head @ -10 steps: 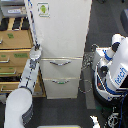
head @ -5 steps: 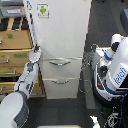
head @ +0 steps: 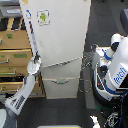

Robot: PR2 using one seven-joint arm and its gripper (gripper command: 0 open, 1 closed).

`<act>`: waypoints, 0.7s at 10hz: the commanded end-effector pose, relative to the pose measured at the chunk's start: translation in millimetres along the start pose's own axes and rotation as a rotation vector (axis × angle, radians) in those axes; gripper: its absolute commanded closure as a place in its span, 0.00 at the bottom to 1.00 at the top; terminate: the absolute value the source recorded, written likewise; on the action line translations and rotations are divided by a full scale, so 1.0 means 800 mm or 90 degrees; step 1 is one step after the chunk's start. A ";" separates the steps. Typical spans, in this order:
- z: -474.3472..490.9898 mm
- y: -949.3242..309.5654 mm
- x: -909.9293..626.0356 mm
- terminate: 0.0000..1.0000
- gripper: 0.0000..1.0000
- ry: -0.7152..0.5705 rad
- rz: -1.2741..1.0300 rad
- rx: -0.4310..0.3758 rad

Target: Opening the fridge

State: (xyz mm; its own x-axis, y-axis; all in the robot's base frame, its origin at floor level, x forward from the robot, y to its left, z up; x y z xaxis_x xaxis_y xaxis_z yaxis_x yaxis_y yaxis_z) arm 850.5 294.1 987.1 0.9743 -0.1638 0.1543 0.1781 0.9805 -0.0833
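The fridge stands upright at centre, just beside a tan wooden cabinet on the exterior view's left. Upper door appears swung slightly ajar. The claw sits at the door's lower left edge; grip state cannot be determined.

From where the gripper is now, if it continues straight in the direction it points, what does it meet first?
Probably the fridge: the gripper points up and toward the exterior view's right, at the door's left edge. Contact and finger state are too blurred to tell.
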 end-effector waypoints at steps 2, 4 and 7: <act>0.479 -0.168 -0.764 0.00 1.00 -0.294 -0.514 0.028; 0.478 -0.171 -0.882 0.00 1.00 -0.306 -0.540 -0.006; 0.386 -0.112 -0.752 0.00 1.00 -0.230 -0.461 0.032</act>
State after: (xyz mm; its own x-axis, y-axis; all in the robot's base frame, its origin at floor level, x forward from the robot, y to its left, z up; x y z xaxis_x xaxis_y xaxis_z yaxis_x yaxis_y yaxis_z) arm 506.4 321.5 1160.6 0.5839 -0.5501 0.5970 0.6505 0.7570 0.0612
